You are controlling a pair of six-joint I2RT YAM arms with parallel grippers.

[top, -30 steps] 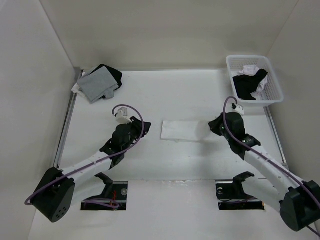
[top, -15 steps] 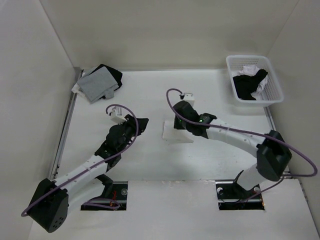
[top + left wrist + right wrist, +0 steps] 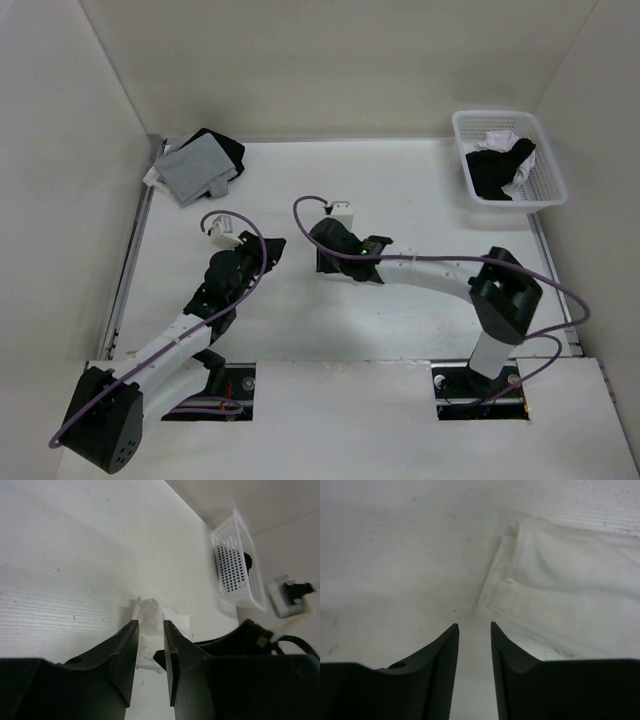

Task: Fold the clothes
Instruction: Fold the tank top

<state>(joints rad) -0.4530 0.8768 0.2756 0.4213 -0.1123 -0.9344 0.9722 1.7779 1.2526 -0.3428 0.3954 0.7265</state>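
Observation:
The clothes, a white garment (image 3: 560, 590) folded into a flat rectangle, lie mid-table; in the top view only a sliver of the garment (image 3: 335, 274) shows under my right arm. My right gripper (image 3: 474, 626) is open and empty, its tips low over the bare table just off the garment's left corner, as in the top view (image 3: 322, 258). My left gripper (image 3: 150, 625) is open by a narrow gap with nothing in it. It points at the garment's bunched end (image 3: 150, 611) from the left (image 3: 268, 246), short of touching it.
A white basket (image 3: 500, 114) with black and white garments (image 3: 495, 172) stands at the back right, also seen from the left wrist (image 3: 235, 565). A grey cloth (image 3: 195, 168) lies on a black garment (image 3: 225, 150) at the back left. Walls close off three sides.
My right arm has swung from the right side across the garment to its left end, and its jaws have opened. My left gripper shifted slightly and opened a little.

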